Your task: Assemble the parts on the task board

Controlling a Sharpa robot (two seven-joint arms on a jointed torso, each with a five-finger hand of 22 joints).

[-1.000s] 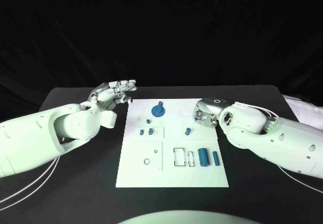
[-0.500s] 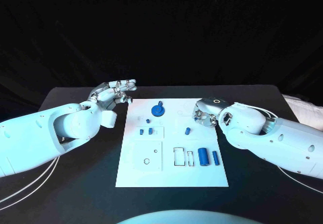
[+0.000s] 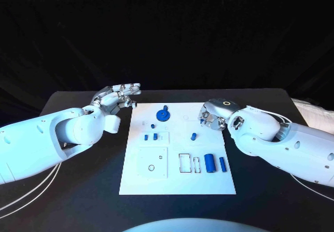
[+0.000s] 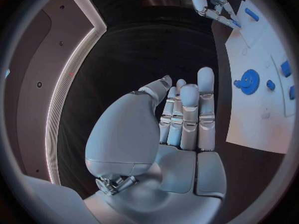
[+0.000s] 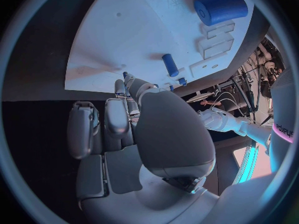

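Approaching step: right hand (image 3: 211, 116) over board (image 3: 177, 183), fingers closed on a small blue peg; left hand (image 3: 116, 98) spread, idle. Next: likely place the peg (image 3: 194, 136).

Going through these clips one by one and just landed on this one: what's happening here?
A two-armed robot sits at a black table with a white task board carrying small blue parts. The right hand holds a small blue peg. The left hand hovers off the board's far left corner, fingers apart. The right hand hangs over the board's right edge, fingers closed on the peg. A blue gear sits near the far end, small pegs mid-board, and two blue cylinders near the right edge. Assembly looks under way.
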